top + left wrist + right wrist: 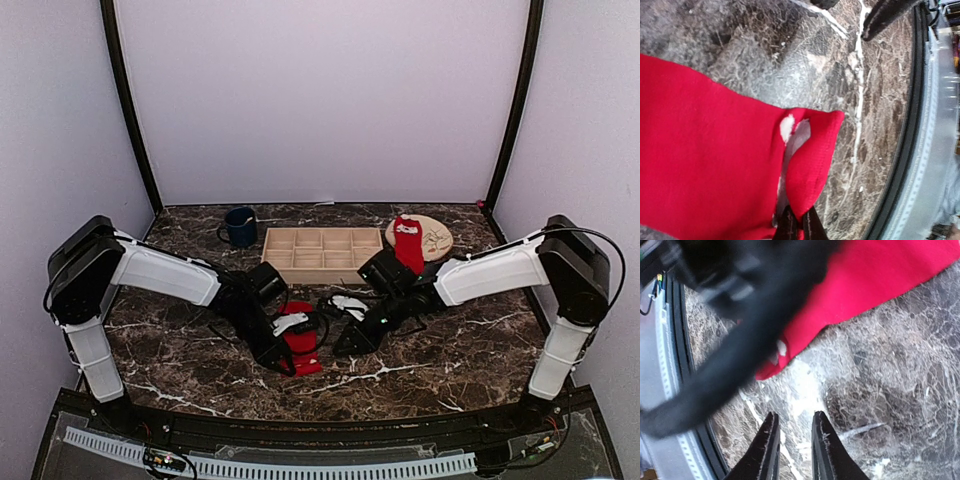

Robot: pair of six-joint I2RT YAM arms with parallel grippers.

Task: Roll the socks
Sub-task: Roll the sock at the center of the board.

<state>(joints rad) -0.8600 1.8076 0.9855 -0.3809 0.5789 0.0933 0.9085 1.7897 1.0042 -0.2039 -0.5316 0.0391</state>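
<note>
Left wrist view: the left gripper [800,222] clamps a folded corner of one red sock [715,165] lying by the table's [450,370] near edge. It looks limp and light, best pinched at an edge. Beside it the right gripper [795,422], narrowly parted, holds nothing. The other sock [407,243] lies on the plate [438,238], far right.

Near sock [303,345] is bright red with little white print patches, and the other sock [408,243] has the same red and white. Table [450,350] is dark brown marble with white veins all over. Mug [240,227] is dark blue, plate [437,236] tan, divided tray [322,254] pale bare wood. Left arm [165,272] and right arm [495,275] are white shells with black joints.
</note>
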